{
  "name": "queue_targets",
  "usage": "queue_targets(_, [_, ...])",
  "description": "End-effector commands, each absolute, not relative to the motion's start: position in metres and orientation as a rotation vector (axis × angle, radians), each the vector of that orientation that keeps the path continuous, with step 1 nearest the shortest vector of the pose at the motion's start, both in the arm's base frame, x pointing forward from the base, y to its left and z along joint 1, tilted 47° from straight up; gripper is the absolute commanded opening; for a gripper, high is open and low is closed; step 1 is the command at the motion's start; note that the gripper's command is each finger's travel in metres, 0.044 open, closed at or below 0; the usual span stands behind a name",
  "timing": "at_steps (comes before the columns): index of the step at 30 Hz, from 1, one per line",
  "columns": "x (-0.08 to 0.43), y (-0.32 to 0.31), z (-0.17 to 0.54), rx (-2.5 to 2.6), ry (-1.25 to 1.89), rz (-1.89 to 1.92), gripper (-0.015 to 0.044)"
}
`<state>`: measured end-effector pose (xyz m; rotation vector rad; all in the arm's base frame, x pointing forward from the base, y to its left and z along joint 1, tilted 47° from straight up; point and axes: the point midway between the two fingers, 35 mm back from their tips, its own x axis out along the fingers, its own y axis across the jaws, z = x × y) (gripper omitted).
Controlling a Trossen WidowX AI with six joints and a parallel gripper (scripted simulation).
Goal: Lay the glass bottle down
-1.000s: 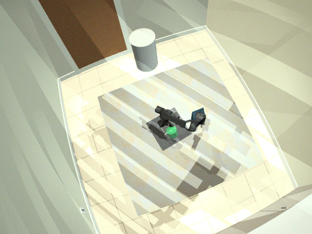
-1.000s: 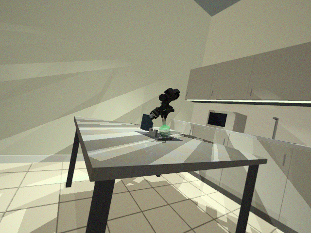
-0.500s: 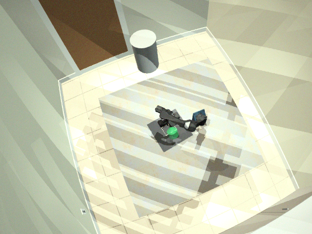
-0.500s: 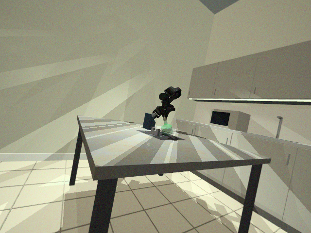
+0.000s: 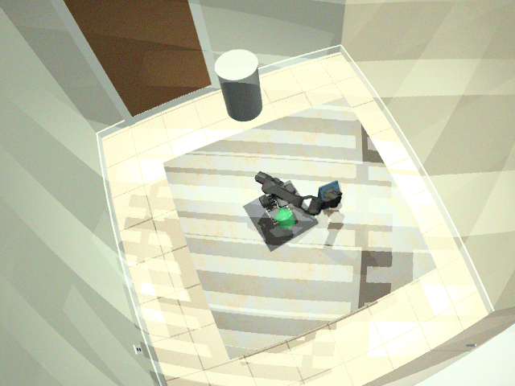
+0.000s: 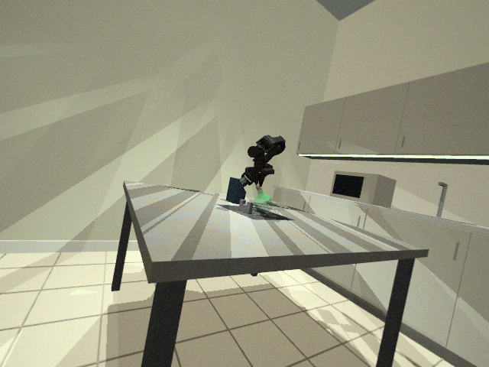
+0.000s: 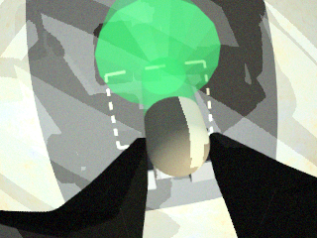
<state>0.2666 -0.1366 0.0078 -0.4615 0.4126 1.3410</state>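
The bottle [image 5: 285, 218] [image 6: 262, 198] [image 7: 158, 45] has a clear green body and a beige cap or neck end. My gripper [image 6: 259, 186] [image 7: 177, 143] is shut on this beige end. The bottle leans, its body pointing away from my fingers over the far end of the dashed outline [image 7: 110, 106] and past it. The body looks a little above the mat; the gap is hard to judge. The grey U-shaped rest [image 6: 249, 207] [image 7: 200, 172] stands at the near end of the outline, partly hidden behind the cap and fingers in the wrist view.
The dark grey mat [image 5: 302, 221] [image 7: 64, 124] lies under the outline and rest, on the table [image 5: 265, 286] [image 6: 221, 241]. A blue upright panel [image 5: 335, 186] [image 6: 234, 190] stands beside the arm's base, off the mat.
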Motion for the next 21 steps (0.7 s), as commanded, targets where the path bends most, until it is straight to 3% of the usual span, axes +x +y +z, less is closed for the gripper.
queue_targets(1, [0.268, -0.141, -0.001, -0.469, 0.414, 1.343, 0.0122])
queue_targets(21, [0.270, -0.150, -0.022, -0.435, 0.411, 1.335, 0.0122])
